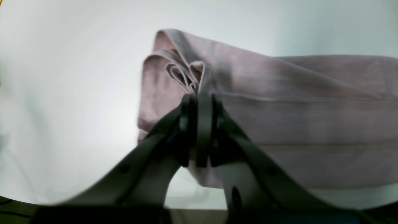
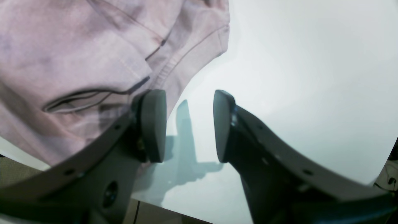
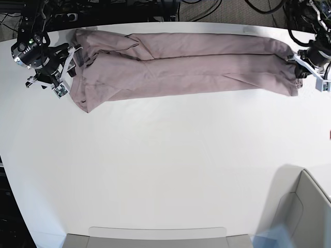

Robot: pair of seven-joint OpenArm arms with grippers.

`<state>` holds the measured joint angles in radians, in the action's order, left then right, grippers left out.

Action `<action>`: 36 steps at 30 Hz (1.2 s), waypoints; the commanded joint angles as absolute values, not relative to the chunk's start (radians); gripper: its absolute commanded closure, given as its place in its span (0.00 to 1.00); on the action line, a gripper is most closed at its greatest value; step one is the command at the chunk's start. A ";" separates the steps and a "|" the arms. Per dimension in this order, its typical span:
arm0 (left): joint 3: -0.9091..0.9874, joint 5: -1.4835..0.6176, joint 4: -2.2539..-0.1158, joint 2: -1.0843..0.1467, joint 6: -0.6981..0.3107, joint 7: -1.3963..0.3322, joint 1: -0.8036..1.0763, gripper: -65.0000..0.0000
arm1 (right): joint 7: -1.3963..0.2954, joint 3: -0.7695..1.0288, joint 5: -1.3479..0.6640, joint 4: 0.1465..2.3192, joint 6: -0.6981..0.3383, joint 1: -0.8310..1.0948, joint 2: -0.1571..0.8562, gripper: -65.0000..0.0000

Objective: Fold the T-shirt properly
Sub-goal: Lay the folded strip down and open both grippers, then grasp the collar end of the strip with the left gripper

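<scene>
Mauve-pink cotton fills the far side of a white worktop [image 3: 165,170]: the T-shirt [image 3: 181,64] lies there as a long, narrow band running almost the whole width. It appears already folded lengthwise, its sides turned in over the body, so the first stage of folding looks done. What seems left is bringing the two ends together to make a compact rectangle, and that has only just begun.

The cloth is soft and plain, with no print. Long creases run along the band, and the end nearer the right arm bunches into loose rumples with a stitched hem showing — several stacked layers curl at the opposite end.

The left gripper [image 1: 199,102] has its jaws pressed together on those layered edges of the T-shirt, pinching that end. The right gripper [image 2: 189,124] sits at the other end with its jaws about half open and nothing between them — one fingertip [image 2: 152,124] overlaps the fabric's edge, the other is over bare worktop.
</scene>
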<state>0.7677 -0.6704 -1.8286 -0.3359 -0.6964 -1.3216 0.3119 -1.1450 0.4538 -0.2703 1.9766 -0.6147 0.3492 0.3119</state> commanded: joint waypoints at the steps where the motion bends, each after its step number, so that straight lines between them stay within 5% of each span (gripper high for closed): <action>1: 0.751 -0.682 -1.877 -0.337 -0.698 -1.310 0.309 1.00 | -1.136 0.461 -0.275 1.994 -0.625 0.341 0.326 0.62; 7: 0.607 -0.682 -2.028 -0.249 -0.698 -1.314 0.354 1.00 | -1.136 0.453 -0.275 1.992 -0.625 0.328 0.325 0.62; 23: 0.268 -0.673 -2.029 -0.031 -0.698 -1.305 0.351 1.00 | -1.136 0.452 -0.275 1.991 -0.625 0.328 0.325 0.62; 36: -0.033 -0.450 -2.014 -0.024 -0.698 -1.188 0.395 1.00 | -1.136 0.452 -0.275 1.991 -0.625 0.329 0.325 0.62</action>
<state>-0.0250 -0.4259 -1.9949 -0.0254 -0.6964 -1.2171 0.3988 -1.1477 0.4480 -0.2695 1.9766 -0.6151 0.3351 0.3099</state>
